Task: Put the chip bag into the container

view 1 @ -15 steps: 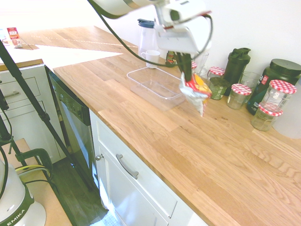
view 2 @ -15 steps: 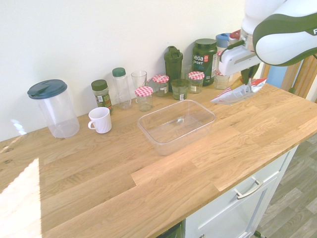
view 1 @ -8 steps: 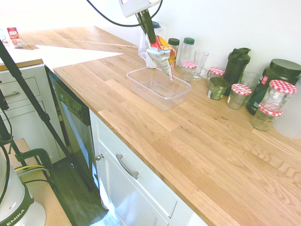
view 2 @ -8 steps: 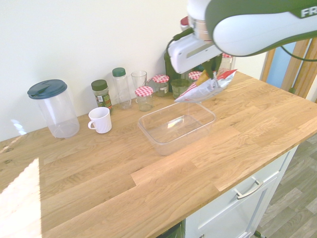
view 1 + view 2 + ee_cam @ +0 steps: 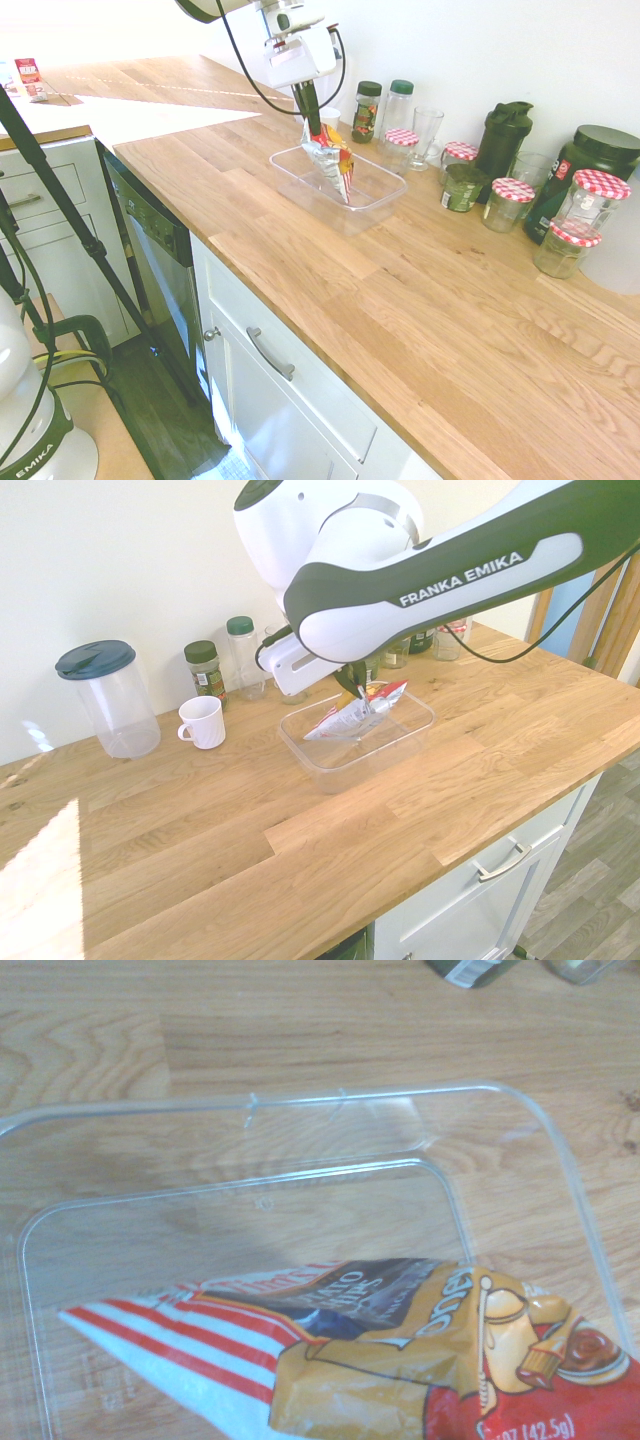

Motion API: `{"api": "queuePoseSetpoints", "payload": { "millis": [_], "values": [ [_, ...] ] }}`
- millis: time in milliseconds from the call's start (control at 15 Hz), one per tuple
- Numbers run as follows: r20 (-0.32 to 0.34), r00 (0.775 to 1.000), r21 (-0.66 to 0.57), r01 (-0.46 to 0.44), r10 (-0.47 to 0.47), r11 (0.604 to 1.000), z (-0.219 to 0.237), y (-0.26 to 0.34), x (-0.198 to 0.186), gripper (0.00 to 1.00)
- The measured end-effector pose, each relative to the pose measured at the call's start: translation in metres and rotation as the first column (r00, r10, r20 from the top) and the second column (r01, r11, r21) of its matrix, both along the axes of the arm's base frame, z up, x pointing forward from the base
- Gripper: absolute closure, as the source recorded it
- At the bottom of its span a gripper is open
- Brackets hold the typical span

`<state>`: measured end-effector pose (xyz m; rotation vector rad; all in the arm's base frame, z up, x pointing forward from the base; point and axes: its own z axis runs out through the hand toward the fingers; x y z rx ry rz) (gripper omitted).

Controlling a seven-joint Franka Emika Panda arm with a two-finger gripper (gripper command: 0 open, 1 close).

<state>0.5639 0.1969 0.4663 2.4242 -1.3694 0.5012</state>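
The chip bag (image 5: 331,166) (image 5: 356,714) (image 5: 400,1360) is a crinkly red and silver packet with a red-white striped edge. It hangs inside the clear rectangular container (image 5: 302,183) (image 5: 405,736) (image 5: 520,1110), its lower end down in the tub. My gripper (image 5: 314,128) (image 5: 356,688) is shut on the bag's upper end, directly above the container. Whether the bag's tip touches the tub's floor cannot be told.
Behind the container stand spice bottles (image 5: 205,670), a glass (image 5: 425,135), a white mug (image 5: 203,721), a lidded pitcher (image 5: 108,695) and jars with red-checked lids (image 5: 511,202). Dark green tubs (image 5: 590,165) are at the wall. Bare wooden counter (image 5: 420,330) extends toward the front edge.
The arm carried the bag from beside the jars over to the container and lowered it into the tub. The gripper stayed shut throughout.
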Motion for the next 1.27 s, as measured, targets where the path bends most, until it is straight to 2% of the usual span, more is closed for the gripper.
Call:
{"api": "queuePoseSetpoints", "payload": {
  "millis": [600,867,1000,1267],
  "values": [
    [-0.041,0.999,-0.002,0.03,-0.03,1.0,-0.016,-0.014,-0.007,0.0],
    [-0.002,1.0,0.011,0.024,-0.024,1.0,-0.001,-0.023,-0.034,0.0],
    [0.022,1.0,0.058,0.011,-0.012,0.998,0.016,-0.03,-0.062,0.0],
    [-0.032,0.99,0.263,-0.122,0.135,0.957,0.016,-0.049,-0.113,0.0]
  ]
}}
